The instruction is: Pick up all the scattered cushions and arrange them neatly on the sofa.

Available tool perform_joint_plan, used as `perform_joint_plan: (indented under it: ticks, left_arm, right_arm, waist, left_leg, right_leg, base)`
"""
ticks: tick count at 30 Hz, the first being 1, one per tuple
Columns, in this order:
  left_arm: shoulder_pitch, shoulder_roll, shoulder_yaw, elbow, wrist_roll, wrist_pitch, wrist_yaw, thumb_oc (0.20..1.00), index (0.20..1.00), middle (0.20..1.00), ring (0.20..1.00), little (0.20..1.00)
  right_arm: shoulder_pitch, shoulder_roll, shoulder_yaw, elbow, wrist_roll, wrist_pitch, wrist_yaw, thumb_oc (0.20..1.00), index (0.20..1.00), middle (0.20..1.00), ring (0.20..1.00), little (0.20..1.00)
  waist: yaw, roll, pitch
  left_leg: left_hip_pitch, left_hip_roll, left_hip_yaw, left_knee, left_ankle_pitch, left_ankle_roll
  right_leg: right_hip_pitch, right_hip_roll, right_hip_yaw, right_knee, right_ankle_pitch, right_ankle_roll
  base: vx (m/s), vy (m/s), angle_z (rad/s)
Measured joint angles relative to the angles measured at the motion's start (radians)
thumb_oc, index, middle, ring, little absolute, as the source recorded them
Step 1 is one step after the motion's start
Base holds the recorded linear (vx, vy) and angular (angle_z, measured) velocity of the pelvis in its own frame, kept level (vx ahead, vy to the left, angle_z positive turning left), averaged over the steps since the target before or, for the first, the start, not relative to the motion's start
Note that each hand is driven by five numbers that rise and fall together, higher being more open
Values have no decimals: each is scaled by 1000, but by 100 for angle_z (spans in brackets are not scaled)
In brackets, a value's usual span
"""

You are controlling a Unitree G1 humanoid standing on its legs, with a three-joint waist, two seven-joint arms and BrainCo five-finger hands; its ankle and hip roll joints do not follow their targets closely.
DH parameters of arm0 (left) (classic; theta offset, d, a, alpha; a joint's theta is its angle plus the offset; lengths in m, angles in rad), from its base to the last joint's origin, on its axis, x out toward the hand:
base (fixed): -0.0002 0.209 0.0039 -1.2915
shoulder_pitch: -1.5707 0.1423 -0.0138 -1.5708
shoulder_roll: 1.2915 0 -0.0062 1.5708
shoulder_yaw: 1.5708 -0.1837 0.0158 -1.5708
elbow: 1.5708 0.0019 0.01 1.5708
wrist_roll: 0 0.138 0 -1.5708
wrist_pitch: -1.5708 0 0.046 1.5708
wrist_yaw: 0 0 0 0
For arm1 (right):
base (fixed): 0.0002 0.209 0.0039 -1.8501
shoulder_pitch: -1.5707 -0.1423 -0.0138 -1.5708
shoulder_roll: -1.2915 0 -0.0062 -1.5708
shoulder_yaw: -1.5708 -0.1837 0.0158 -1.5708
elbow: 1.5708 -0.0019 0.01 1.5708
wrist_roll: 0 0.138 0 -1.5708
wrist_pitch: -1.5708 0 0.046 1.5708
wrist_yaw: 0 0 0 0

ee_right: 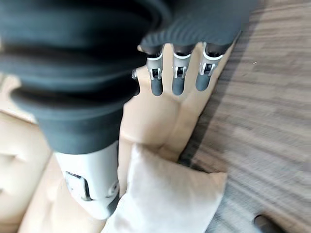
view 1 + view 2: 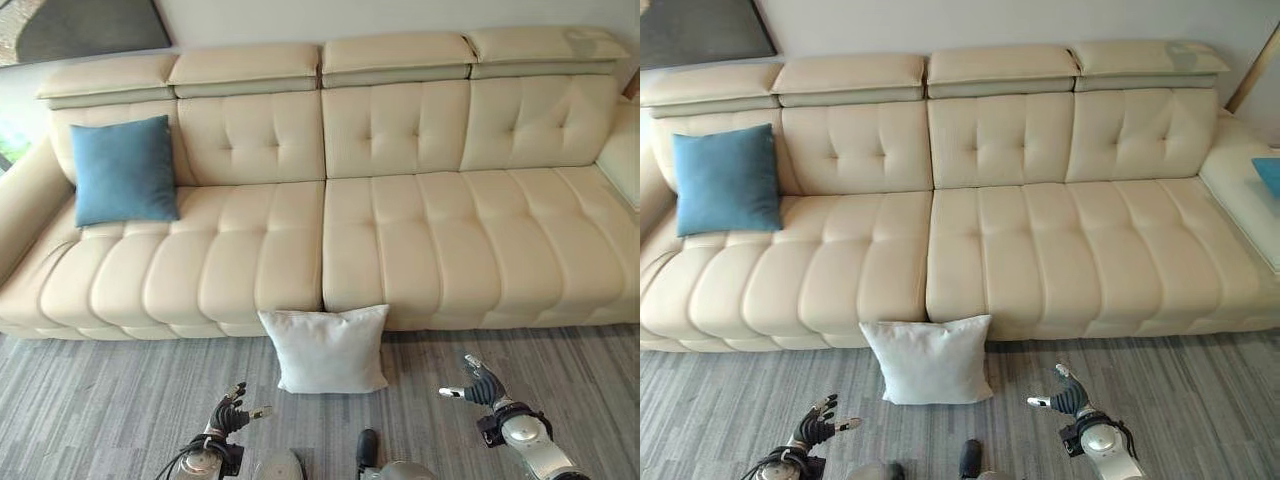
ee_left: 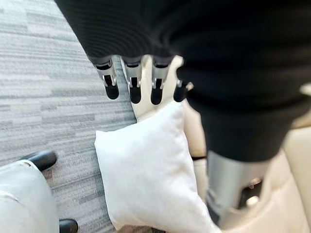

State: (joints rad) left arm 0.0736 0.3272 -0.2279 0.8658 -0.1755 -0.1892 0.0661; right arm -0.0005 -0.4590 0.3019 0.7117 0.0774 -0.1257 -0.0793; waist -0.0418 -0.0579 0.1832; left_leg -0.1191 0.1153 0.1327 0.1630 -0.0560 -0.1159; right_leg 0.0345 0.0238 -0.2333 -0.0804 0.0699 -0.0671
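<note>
White cushion (image 2: 328, 348) stands on the grey floor (image 2: 100, 400), leaning against the front of the cream sofa (image 2: 420, 250) near its middle seam. It lies ahead of and between both hands. The left hand (image 2: 232, 412) and right hand (image 2: 478, 382) hover low on either side, fingers loosely extended and empty, about equally near. A blue cushion (image 2: 124, 170) already sits at the sofa's far left.

Cream sofa (image 2: 400, 230); blue cushion (image 2: 124, 170); white cushion (image 2: 327, 348); grey streaked floor (image 2: 100, 400).
</note>
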Motion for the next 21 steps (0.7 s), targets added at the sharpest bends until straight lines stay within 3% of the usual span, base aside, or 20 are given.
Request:
perform_joint_plan:
  ticks: [1,3,4,5,6,7,12,15,18,20,21]
  left_arm:
    - [-8,-1,-4,-5,0,0,-3,1000,1000,1000,1000,1000]
    - [-2,2,-3,-7,0,1,-2,1000,1000,1000,1000,1000]
    - [11,2,-3,-7,0,4,-1,1000,1000,1000,1000,1000]
    - [13,2,-3,-7,0,4,-1,1000,1000,1000,1000,1000]
    - [2,4,-3,-6,0,4,0,1000,1000,1000,1000,1000]
    - [-2,4,-3,-7,0,4,0,1000,1000,1000,1000,1000]
    - [-18,28,6,-15,-1,5,5,1000,1000,1000,1000,1000]
    - [-48,73,6,-20,-1,5,15,1000,1000,1000,1000,1000]
    - [-76,111,6,-20,-1,5,27,1000,1000,1000,1000,1000]
    - [-128,130,8,-19,-2,5,36,1000,1000,1000,1000,1000]
    - [-233,161,11,-41,-6,-1,56,1000,1000,1000,1000,1000]
  right_arm:
    - [20,1,0,28,0,1,-1,1000,1000,1000,1000,1000]
    - [20,4,-1,28,0,1,-1,1000,1000,1000,1000,1000]
    - [9,9,0,27,0,0,0,1000,1000,1000,1000,1000]
    - [14,7,-3,27,0,1,-1,1000,1000,1000,1000,1000]
    - [14,13,-4,27,-1,1,0,1000,1000,1000,1000,1000]
    - [11,21,-4,27,-1,1,1,1000,1000,1000,1000,1000]
    - [2,38,0,25,0,2,2,1000,1000,1000,1000,1000]
    - [-38,41,1,27,0,3,2,1000,1000,1000,1000,1000]
    - [-88,50,4,27,0,2,1,1000,1000,1000,1000,1000]
    - [-147,50,7,33,0,1,-2,1000,1000,1000,1000,1000]
    - [-210,38,21,39,2,1,-9,1000,1000,1000,1000,1000]
  waist:
    - [-8,-11,2]
    - [-4,-7,0]
    - [2,3,-2]
    - [1,15,-9]
    - [0,20,-12]
    - [10,17,-12]
    - [21,16,-16]
    - [26,14,0]
    - [28,1,30]
    - [27,-13,77]
    - [33,-34,142]
  left_leg:
    - [4,45,50,-161,97,-9]
    - [19,41,34,-160,123,-11]
    - [72,-20,-20,-172,123,-5]
    - [114,-58,-9,-182,125,16]
    - [133,-77,-7,-190,99,68]
    - [134,-88,6,-187,86,98]
    - [107,-139,51,-160,58,173]
    - [83,-155,70,-131,41,215]
    - [84,-173,70,-126,31,216]
    - [58,-178,69,-105,17,198]
    - [-74,-169,46,35,-15,161]
  right_leg:
    - [12,14,-36,0,-19,-5]
    - [22,28,-16,0,-27,-3]
    - [31,28,4,0,-27,-3]
    - [35,28,11,0,-27,-2]
    - [30,22,13,7,-28,4]
    - [10,7,34,35,-38,21]
    - [-93,-65,68,205,-95,91]
    - [-241,-140,76,489,-181,152]
    - [-302,-208,105,573,-207,191]
    - [-357,-206,108,517,-205,187]
    - [-444,-157,94,527,-220,119]
  base:
    - [158,122,45]
    - [196,196,4]
    - [210,306,-44]
    - [223,393,-31]
    - [172,346,-28]
    - [129,303,-35]
    - [62,171,-20]
    - [44,74,-6]
    - [58,-14,-4]
    - [-85,-236,26]
    - [-218,-314,60]
